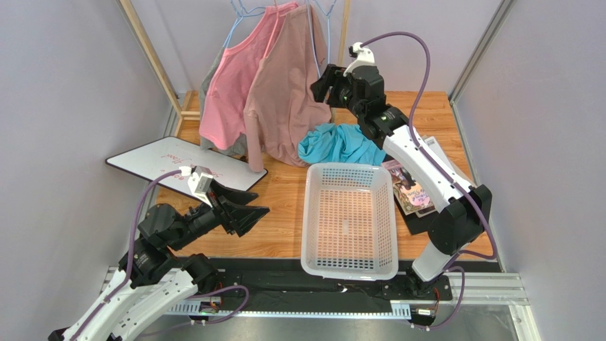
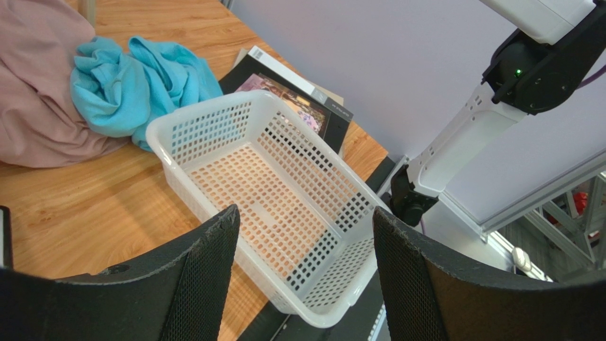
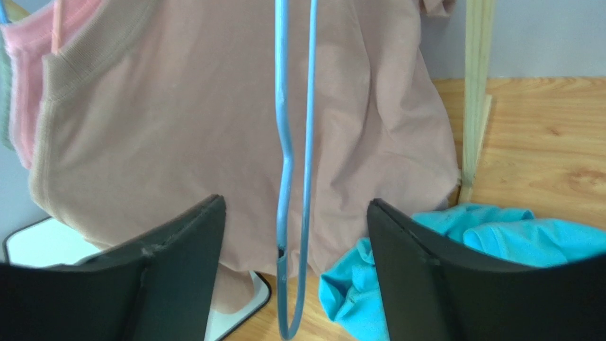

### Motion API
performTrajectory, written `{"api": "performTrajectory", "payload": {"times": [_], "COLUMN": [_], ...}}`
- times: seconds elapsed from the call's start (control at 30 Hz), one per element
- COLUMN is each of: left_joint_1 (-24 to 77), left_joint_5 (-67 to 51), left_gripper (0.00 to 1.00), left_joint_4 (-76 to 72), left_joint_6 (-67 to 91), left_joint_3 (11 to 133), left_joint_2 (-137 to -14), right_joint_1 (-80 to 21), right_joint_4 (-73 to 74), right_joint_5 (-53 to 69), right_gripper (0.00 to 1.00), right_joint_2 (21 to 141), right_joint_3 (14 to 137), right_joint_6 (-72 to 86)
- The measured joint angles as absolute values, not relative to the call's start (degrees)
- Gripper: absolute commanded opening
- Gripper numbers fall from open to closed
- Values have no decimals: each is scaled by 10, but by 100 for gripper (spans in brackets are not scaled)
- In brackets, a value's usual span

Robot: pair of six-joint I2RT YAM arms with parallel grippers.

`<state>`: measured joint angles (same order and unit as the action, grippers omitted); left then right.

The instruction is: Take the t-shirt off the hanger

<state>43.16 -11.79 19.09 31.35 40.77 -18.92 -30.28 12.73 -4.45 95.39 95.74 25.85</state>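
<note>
The teal t-shirt (image 1: 340, 144) lies crumpled on the wooden table behind the basket, off the hanger; it also shows in the left wrist view (image 2: 135, 78) and the right wrist view (image 3: 498, 249). The light-blue wire hanger (image 3: 295, 177) hangs bare and edge-on from the rack (image 1: 330, 32). My right gripper (image 3: 295, 206) is open, its jaws on either side of the hanger's lower end without touching it; in the top view it (image 1: 328, 85) is raised beside the hanging shirts. My left gripper (image 1: 245, 209) is open and empty, raised at the left, facing the basket (image 2: 306, 241).
A white perforated basket (image 1: 311, 213) stands at front centre. A salmon-pink shirt (image 1: 227, 92) and a dusty brownish-pink shirt (image 1: 284, 99) hang on the rack. A whiteboard (image 1: 156, 160) lies at left, magazines (image 1: 412, 192) at right. A wooden post (image 3: 476, 92) stands by the teal t-shirt.
</note>
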Motion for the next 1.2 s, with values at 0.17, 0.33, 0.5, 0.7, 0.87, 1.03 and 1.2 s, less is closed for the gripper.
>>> {"api": "performTrajectory", "payload": {"times": [0.17, 0.33, 0.5, 0.7, 0.87, 1.03, 1.2], "left_joint_1": [432, 432, 432, 432, 432, 432, 432], "left_joint_5": [-120, -122, -132, -134, -134, -135, -139], "left_gripper": [73, 73, 73, 73, 73, 73, 73], "left_joint_4": [191, 190, 186, 186, 186, 180, 170], "left_joint_6": [318, 325, 333, 342, 343, 345, 347], "left_joint_3": [408, 408, 408, 408, 408, 406, 399], "left_joint_2": [-189, -189, -195, -198, -205, -221, -241], "right_joint_1": [-302, -286, -221, -184, -183, -176, -172], "right_joint_4": [171, 194, 189, 186, 214, 267, 307], "right_joint_5": [-71, -113, -126, -112, -86, -56, -9], "right_gripper": [100, 100, 100, 100, 100, 100, 100], "right_joint_2": [903, 782, 726, 800, 903, 1019, 1115], "right_joint_3": [908, 819, 769, 748, 777, 848, 902], "right_joint_6": [242, 226, 226, 226, 227, 226, 224]}}
